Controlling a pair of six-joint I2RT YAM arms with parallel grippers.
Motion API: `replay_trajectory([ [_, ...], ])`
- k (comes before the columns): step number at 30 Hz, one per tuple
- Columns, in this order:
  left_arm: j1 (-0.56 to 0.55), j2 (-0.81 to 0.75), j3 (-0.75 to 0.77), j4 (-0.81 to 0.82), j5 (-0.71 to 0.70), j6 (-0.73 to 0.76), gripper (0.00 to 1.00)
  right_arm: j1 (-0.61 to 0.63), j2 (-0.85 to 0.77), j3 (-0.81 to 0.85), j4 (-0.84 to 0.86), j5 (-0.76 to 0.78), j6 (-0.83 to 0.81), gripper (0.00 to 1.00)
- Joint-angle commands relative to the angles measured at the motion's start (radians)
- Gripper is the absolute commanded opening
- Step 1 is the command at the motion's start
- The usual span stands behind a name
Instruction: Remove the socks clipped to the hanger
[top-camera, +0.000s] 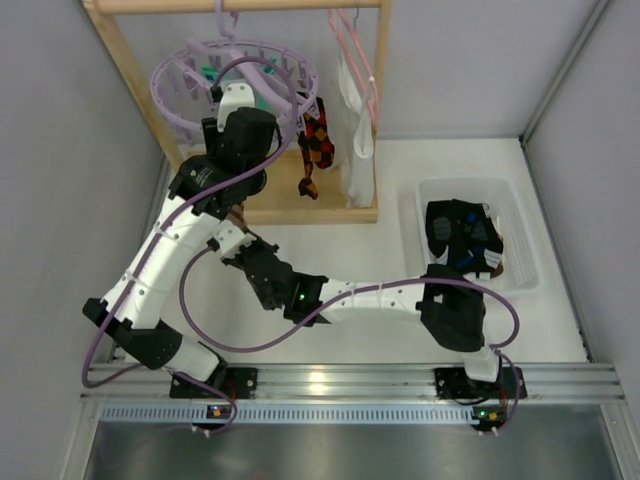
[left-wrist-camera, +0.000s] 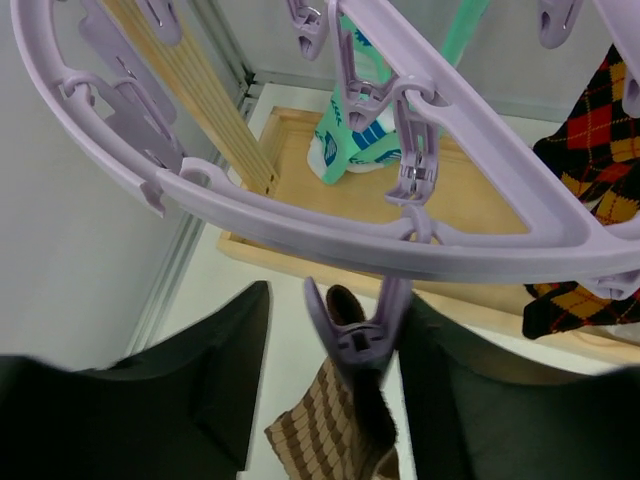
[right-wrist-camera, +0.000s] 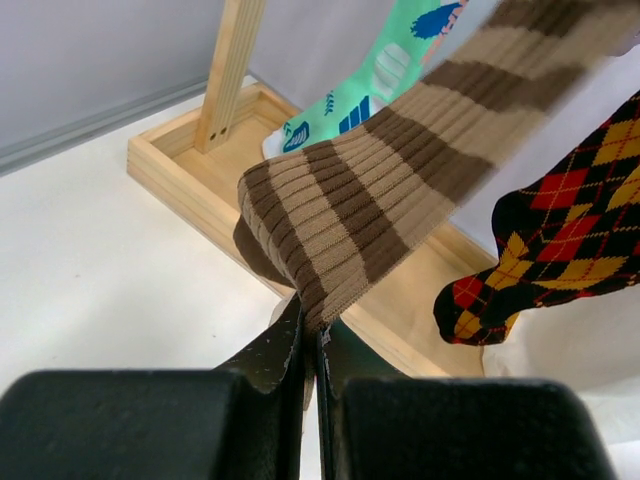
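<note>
On the hanger, three socks left, others in bin. Right gripper pinches striped sock; left gripper open round clip.

Both arms are built of white, rounded links joined by bulky black joint housings. The left arm and the right arm each carry a lavender cable that loops loose alongside the links. A small green light glows on a black housing of the right arm. The bases are black, with tiny coloured lights in front. The left fingers are matt black and smooth; the right fingers are black with a finely pitted surface.
</note>
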Motion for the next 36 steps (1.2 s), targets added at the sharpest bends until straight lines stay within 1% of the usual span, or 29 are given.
replay_trajectory([
  [1, -0.001, 0.008, 0.030, 0.055, -0.035, 0.023, 0.51, 0.033, -0.007, 0.002, 0.048, 0.004, -0.012, 0.00],
  [2, -0.002, 0.007, 0.030, 0.068, -0.033, 0.026, 0.45, 0.032, -0.010, -0.001, 0.053, 0.004, -0.012, 0.00],
  [5, -0.002, 0.011, 0.033, 0.080, -0.033, 0.037, 0.36, 0.033, -0.014, -0.016, 0.062, 0.003, -0.011, 0.00],
  [6, -0.001, 0.013, 0.032, 0.089, -0.033, 0.042, 0.28, 0.033, -0.016, -0.021, 0.063, 0.003, -0.009, 0.00],
  [9, 0.001, 0.020, 0.032, 0.097, -0.033, 0.049, 0.18, 0.032, -0.028, -0.047, 0.080, 0.006, -0.003, 0.00],
  [10, -0.001, 0.023, 0.032, 0.097, -0.030, 0.048, 0.10, 0.033, -0.033, -0.065, 0.083, 0.007, -0.002, 0.00],
  [11, 0.001, 0.025, 0.032, 0.095, -0.027, 0.048, 0.05, 0.033, -0.045, -0.077, 0.086, 0.007, 0.008, 0.00],
  [13, 0.001, 0.026, 0.030, 0.095, -0.022, 0.043, 0.01, 0.033, -0.062, -0.125, 0.106, 0.014, 0.015, 0.00],
  [14, 0.001, 0.025, 0.029, 0.094, -0.016, 0.043, 0.01, 0.033, -0.088, -0.143, 0.105, 0.015, 0.034, 0.00],
  [15, -0.001, 0.017, 0.029, 0.095, 0.007, 0.042, 0.04, 0.033, -0.108, -0.165, 0.100, 0.032, 0.047, 0.00],
  [16, 0.001, 0.008, 0.026, 0.094, 0.028, 0.039, 0.10, 0.033, -0.132, -0.220, 0.091, 0.038, 0.079, 0.00],
  [18, 0.001, -0.027, 0.006, 0.094, 0.074, 0.026, 0.16, 0.033, -0.227, -0.281, 0.051, 0.041, 0.122, 0.00],
  [19, 0.001, -0.041, -0.005, 0.092, 0.084, 0.023, 0.21, 0.032, -0.265, -0.330, -0.042, 0.043, 0.150, 0.00],
  [20, 0.001, -0.059, -0.028, 0.092, 0.087, 0.022, 0.30, 0.032, -0.349, -0.350, -0.100, 0.049, 0.214, 0.00],
  [21, -0.001, -0.075, -0.040, 0.094, 0.090, 0.019, 0.34, 0.027, -0.394, -0.367, -0.187, 0.041, 0.256, 0.00],
  [22, 0.001, -0.110, -0.054, 0.092, 0.096, 0.013, 0.44, 0.009, -0.440, -0.384, -0.273, 0.031, 0.303, 0.00],
  [23, 0.001, -0.125, -0.078, 0.092, 0.100, 0.011, 0.54, -0.005, -0.529, -0.397, -0.440, -0.014, 0.390, 0.00],
  [25, 0.001, -0.176, -0.100, 0.091, 0.134, 0.008, 0.63, -0.074, -0.620, -0.436, -0.570, -0.066, 0.522, 0.00],
  [26, 0.001, -0.193, -0.125, 0.089, 0.155, 0.006, 0.77, -0.098, -0.704, -0.449, -0.678, -0.084, 0.546, 0.00],
  [27, 0.001, -0.216, -0.141, 0.089, 0.171, -0.007, 0.83, -0.150, -0.742, -0.461, -0.725, -0.129, 0.566, 0.00],
  [29, -0.001, -0.281, -0.199, 0.089, 0.232, -0.018, 0.92, -0.204, -0.848, -0.481, -0.850, -0.140, 0.612, 0.00],
  [30, 0.001, -0.306, -0.221, 0.089, 0.252, -0.029, 0.98, -0.264, -0.881, -0.487, -0.890, -0.149, 0.624, 0.00],
  [31, 0.001, -0.329, -0.276, 0.089, 0.271, -0.035, 0.98, -0.299, -0.914, -0.495, -0.918, -0.155, 0.636, 0.00],
  [32, 0.001, -0.389, -0.307, 0.091, 0.309, -0.047, 0.98, -0.371, -0.972, -0.496, -0.969, -0.173, 0.640, 0.00],
  [33, 0.001, -0.418, -0.341, 0.091, 0.329, -0.052, 0.98, -0.413, -0.996, -0.493, -0.992, -0.189, 0.641, 0.00],
  [34, 0.001, -0.452, -0.412, 0.092, 0.346, -0.061, 0.98, -0.460, -1.034, -0.489, -1.013, -0.206, 0.638, 0.00],
  [35, 0.001, -0.508, -0.448, 0.092, 0.364, -0.069, 0.98, -0.505, -1.045, -0.483, -1.035, -0.239, 0.635, 0.00],
  [36, 0.001, -0.541, -0.485, 0.092, 0.367, -0.079, 0.98, -0.608, -1.053, -0.472, -1.059, -0.255, 0.620, 0.00],
])
